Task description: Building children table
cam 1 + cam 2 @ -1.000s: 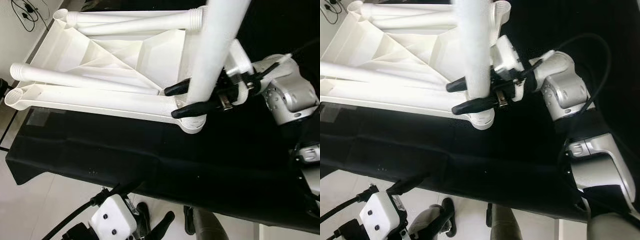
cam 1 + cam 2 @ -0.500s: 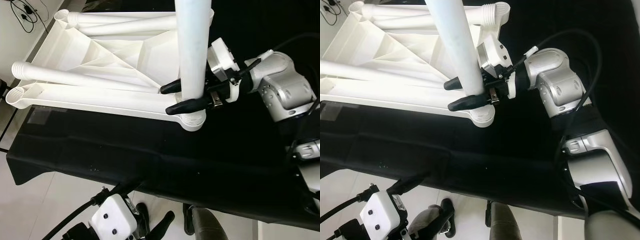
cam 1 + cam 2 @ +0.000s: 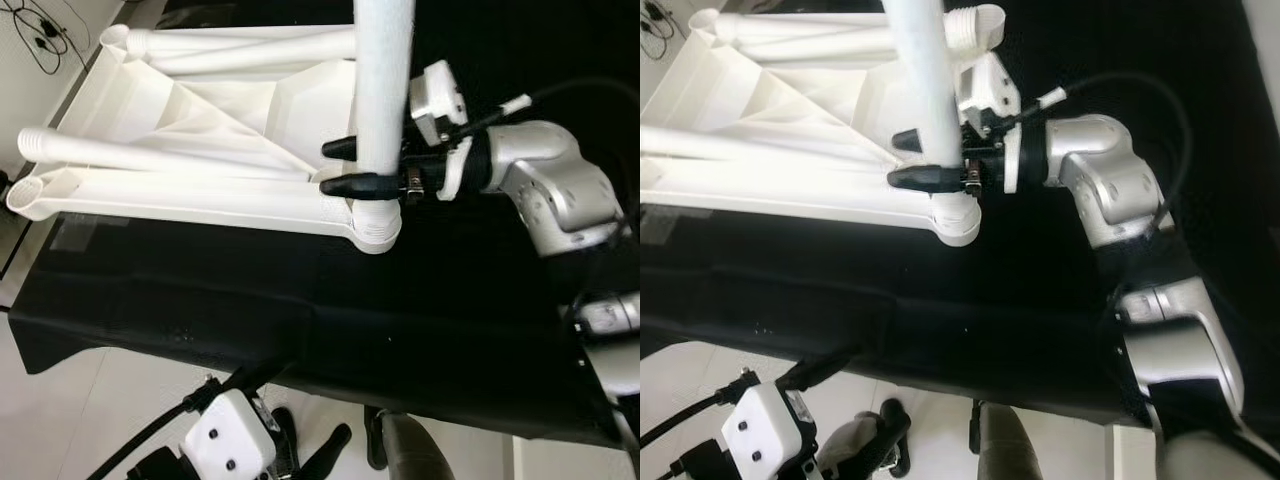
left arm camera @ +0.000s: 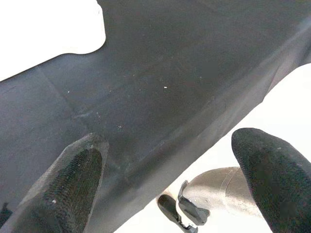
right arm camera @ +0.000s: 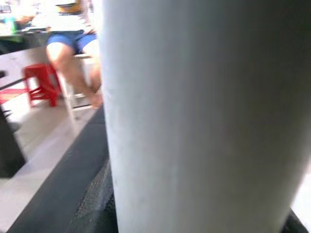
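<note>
A white plastic table top point(image 3: 200, 130) lies upside down on a black-clothed table point(image 3: 430, 300). Three white legs lie loose across its underside, two along the far edge point(image 3: 240, 42) and one along the near edge. A fourth white leg point(image 3: 383, 90) stands upright in the near right corner socket point(image 3: 372, 224). My right gripper point(image 3: 338, 166) is shut on this leg just above the socket; the leg point(image 5: 204, 116) fills the right wrist view. My left gripper point(image 4: 165, 189) hangs open out past the table's near edge.
The black cloth point(image 4: 160, 73) drapes over the near table edge above pale floor point(image 3: 60, 420). A white camera block point(image 3: 228, 438) sits on my left wrist. A seated person's legs point(image 5: 73, 58) and a red stool point(image 5: 41, 82) are beyond the table. Cables point(image 3: 40, 25) lie at far left.
The right gripper has swung the leg from a tilt to upright over the corner socket, and the wrist has rotated. The left arm has stayed put.
</note>
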{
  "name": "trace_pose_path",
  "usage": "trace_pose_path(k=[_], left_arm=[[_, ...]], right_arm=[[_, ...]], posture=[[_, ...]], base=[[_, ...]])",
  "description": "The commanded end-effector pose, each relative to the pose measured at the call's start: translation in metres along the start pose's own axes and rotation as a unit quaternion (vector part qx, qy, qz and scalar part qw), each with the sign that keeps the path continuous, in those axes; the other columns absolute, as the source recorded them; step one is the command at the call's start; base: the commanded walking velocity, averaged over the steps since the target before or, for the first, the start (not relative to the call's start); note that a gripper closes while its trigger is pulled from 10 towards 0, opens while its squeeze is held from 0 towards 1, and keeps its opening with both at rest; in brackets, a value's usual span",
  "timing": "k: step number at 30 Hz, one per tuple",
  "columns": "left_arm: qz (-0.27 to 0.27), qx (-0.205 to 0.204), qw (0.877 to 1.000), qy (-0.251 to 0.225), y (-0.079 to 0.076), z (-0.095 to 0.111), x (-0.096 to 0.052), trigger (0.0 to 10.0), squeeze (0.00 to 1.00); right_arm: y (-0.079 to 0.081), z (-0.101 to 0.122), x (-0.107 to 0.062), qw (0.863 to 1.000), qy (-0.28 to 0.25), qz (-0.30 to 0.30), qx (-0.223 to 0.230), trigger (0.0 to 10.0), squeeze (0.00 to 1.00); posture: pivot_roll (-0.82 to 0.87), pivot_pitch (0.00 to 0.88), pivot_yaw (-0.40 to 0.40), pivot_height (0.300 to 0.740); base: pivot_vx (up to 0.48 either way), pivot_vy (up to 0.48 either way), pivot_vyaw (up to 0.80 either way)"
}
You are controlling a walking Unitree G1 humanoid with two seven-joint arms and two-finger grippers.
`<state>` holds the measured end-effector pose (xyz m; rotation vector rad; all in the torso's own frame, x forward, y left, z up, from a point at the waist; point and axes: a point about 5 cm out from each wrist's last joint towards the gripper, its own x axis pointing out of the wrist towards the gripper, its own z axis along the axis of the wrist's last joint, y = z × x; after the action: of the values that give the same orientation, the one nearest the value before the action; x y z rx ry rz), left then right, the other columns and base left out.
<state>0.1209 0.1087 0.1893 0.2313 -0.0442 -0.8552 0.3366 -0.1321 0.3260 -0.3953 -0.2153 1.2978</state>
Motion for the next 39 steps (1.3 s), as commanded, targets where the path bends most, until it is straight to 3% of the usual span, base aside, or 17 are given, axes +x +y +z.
trace_pose_path(k=[1, 11, 13, 14, 16, 17, 19, 20, 22, 23, 24, 25, 33, 38, 39], left_arm=[[-0.008, -0.009, 1.0, 0.013, -0.003, -0.004, -0.001, 10.0, 0.0], [-0.01, -0.007, 1.0, 0.013, -0.001, -0.005, 0.0, 10.0, 0.0], [-0.009, -0.006, 1.0, 0.013, -0.001, -0.005, 0.001, 10.0, 0.0], [-0.008, -0.005, 1.0, 0.013, -0.001, -0.006, 0.001, 10.0, 0.0], [-0.008, -0.005, 1.0, 0.013, -0.001, -0.006, 0.001, 10.0, 0.0], [-0.005, -0.004, 1.0, 0.013, 0.0, -0.006, 0.0, 10.0, 0.0], [-0.005, -0.004, 1.0, 0.013, 0.0, -0.006, 0.0, 10.0, 0.0], [0.003, -0.003, 1.0, 0.013, 0.004, -0.009, 0.002, 10.0, 0.0], [0.003, -0.003, 1.0, 0.013, 0.004, -0.009, 0.002, 10.0, 0.0], [0.004, -0.003, 1.0, 0.013, 0.005, -0.01, 0.003, 10.0, 0.0], [0.004, -0.003, 1.0, 0.013, 0.005, -0.01, 0.003, 10.0, 0.0], [0.003, -0.002, 1.0, 0.012, 0.007, -0.012, 0.005, 10.0, 0.0], [0.023, 0.0, 1.0, 0.009, 0.019, -0.022, 0.011, 10.0, 0.0], [0.103, 0.025, 0.994, -0.019, 0.054, -0.015, 0.015, 10.0, 0.0], [0.103, 0.025, 0.994, -0.019, 0.054, -0.015, 0.015, 10.0, 0.0]], right_arm=[[0.001, -0.02, -0.007, 0.998, 0.022, -0.051, 0.033, 10.0, 0.0], [0.005, -0.021, -0.013, 0.993, 0.027, -0.112, 0.01, 10.0, 0.0], [0.006, -0.022, -0.016, 0.989, 0.033, -0.144, 0.008, 10.0, 0.0], [0.011, -0.025, -0.018, 0.981, 0.044, -0.189, 0.015, 10.0, 0.0], [0.011, -0.025, -0.018, 0.981, 0.044, -0.189, 0.015, 10.0, 0.0], [0.025, -0.037, -0.017, 0.953, 0.1, -0.285, -0.013, 10.0, 0.0], [0.025, -0.037, -0.017, 0.953, 0.1, -0.285, -0.013, 10.0, 0.0], [0.076, -0.065, -0.013, 0.866, 0.153, -0.473, 0.055, 10.0, 0.0], [0.076, -0.065, -0.013, 0.866, 0.153, -0.473, 0.055, 10.0, 0.0], [0.09, -0.072, -0.015, 0.832, 0.165, -0.522, 0.091, 10.0, 0.0], [0.09, -0.072, -0.015, 0.832, 0.165, -0.522, 0.091, 10.0, 0.0], [0.093, -0.076, -0.014, 0.817, 0.166, -0.542, 0.105, 10.0, 0.0], [0.077, -0.079, 0.002, 0.818, 0.144, -0.549, 0.097, 10.0, 0.0], [0.082, -0.079, 0.01, 0.803, 0.138, -0.57, 0.101, 10.0, 0.0], [0.082, -0.079, 0.01, 0.803, 0.138, -0.57, 0.101, 10.0, 0.0]], posture=[[0.08, 0.436, 0.104, 0.74], [0.07, 0.433, 0.107, 0.74], [0.07, 0.431, 0.093, 0.74], [0.07, 0.428, 0.085, 0.74], [0.07, 0.428, 0.085, 0.74], [0.07, 0.427, 0.079, 0.74], [0.07, 0.427, 0.079, 0.74], [0.05, 0.407, 0.091, 0.74], [0.05, 0.407, 0.091, 0.74], [0.05, 0.407, 0.091, 0.74], [0.05, 0.407, 0.091, 0.74], [0.05, 0.387, 0.093, 0.74], [0.04, 0.307, 0.08, 0.74], [0.06, 0.258, 0.086, 0.74], [0.06, 0.258, 0.086, 0.74]], base=[[0.0, 0.0, 0.0], [0.0, 0.0, 0.0], [0.0, 0.0, 0.0], [0.0, 0.0, 0.0], [0.0, 0.0, 0.0], [0.0, 0.0, 0.0], [0.0, 0.0, 0.0], [0.0, 0.0, 0.0], [0.0, 0.0, 0.0], [0.0, 0.0, 0.0], [0.0, 0.0, 0.0], [0.0, 0.0, 0.0], [0.0, 0.0, 0.0], [0.0, 0.0, 0.0], [0.0, 0.0, 0.0]])
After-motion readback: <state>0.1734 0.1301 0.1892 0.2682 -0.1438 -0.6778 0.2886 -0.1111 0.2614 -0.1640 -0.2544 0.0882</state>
